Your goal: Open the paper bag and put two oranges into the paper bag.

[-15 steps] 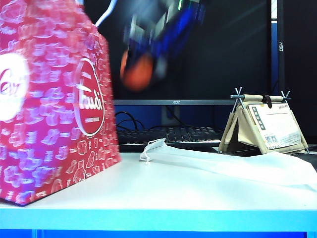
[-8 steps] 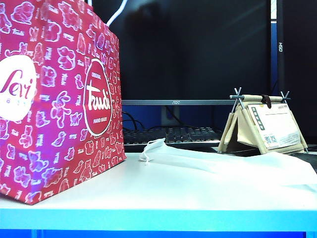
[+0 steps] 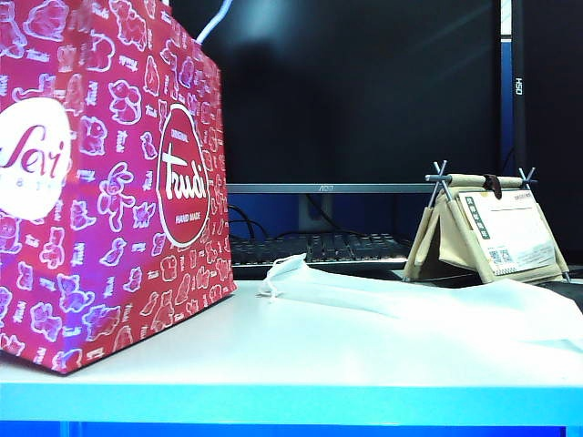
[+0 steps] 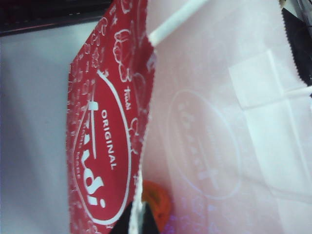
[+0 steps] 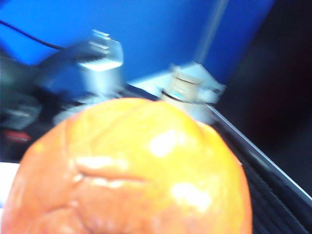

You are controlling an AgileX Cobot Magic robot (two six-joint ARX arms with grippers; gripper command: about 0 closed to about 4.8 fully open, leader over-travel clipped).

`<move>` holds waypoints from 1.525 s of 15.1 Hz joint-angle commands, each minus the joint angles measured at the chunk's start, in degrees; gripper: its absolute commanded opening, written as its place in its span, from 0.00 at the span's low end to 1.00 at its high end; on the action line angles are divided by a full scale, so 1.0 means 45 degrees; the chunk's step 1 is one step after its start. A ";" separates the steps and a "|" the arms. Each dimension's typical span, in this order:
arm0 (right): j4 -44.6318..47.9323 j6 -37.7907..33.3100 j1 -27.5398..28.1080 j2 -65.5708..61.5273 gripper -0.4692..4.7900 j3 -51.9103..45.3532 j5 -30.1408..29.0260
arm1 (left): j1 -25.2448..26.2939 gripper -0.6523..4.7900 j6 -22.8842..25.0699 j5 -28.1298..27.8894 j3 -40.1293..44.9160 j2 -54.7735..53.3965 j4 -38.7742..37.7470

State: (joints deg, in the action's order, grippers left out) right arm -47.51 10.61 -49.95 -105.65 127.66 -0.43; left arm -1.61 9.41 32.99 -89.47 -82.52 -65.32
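the paper bag [image 3: 109,182] stands upright on the table [image 3: 319,355], its mouth out of sight above the exterior view, and neither arm shows there. the left wrist view looks down along the bag's rim: the left gripper [image 4: 136,222] is shut, its dark tips pinching the bag's edge, one tip outside the printed wall and the other inside. just past those tips, down in the bag, a patch of orange-red shows — most likely the first orange [image 4: 157,200] already lying on the bottom, though only a sliver is visible. a white cord handle [image 4: 178,19] runs off the rim well beyond the gripper.

the right wrist view is filled by the second orange [image 5: 131,170], pressed right up under the camera. the right gripper itself is hidden behind the fruit, but the orange sits where the jaws would be, so it reads as gripped in widely spread jaws. the blurred background there shows no bag.

the step in hand looks like carrying the second orange over to the bag while the left side keeps the mouth held apart. the next move calls for bringing the fruit above the opening, clear of the handle and the pinched rim, lowering it inside before letting go — a drop from height could tip the bag.
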 commanded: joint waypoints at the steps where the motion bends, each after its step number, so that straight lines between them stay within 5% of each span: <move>1: -0.0578 -0.0389 0.0073 -0.0238 0.09 0.0053 -0.0321 | -0.0029 0.11 0.0053 0.0189 -0.0029 0.0049 0.0146; 13: -0.0704 -0.1025 -0.0112 -0.2074 0.09 0.0049 -0.0792 | -0.0078 0.11 0.0151 0.0296 -0.0029 0.0049 0.0243; 14: -0.0695 -0.1030 -0.0112 -0.2074 0.13 0.0049 -0.0748 | -0.0078 0.11 0.0151 0.0296 -0.0029 0.0049 0.0243; 15: -0.0743 -0.1243 -0.0112 -0.2074 0.70 0.0049 -0.0092 | -0.0073 0.11 0.0151 0.0296 -0.0029 0.0049 0.0248; 16: -0.0763 -0.1418 -0.0117 -0.2074 0.91 0.0049 0.0466 | -0.0073 0.11 0.0155 0.0296 -0.0029 0.0049 0.0248; 17: -0.0787 -0.1418 -0.0117 -0.2069 0.99 0.0053 0.0544 | -0.0073 0.11 0.0155 0.0296 -0.0029 0.0049 0.0253; 23: -0.0607 -0.1355 -0.0165 -0.1860 1.00 0.0073 0.1005 | -0.0058 0.11 0.0253 0.0291 -0.0029 0.0049 0.0413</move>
State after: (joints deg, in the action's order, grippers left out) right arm -51.72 4.32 -50.35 -115.18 127.55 4.12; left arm -1.93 10.28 33.67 -89.45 -82.52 -64.90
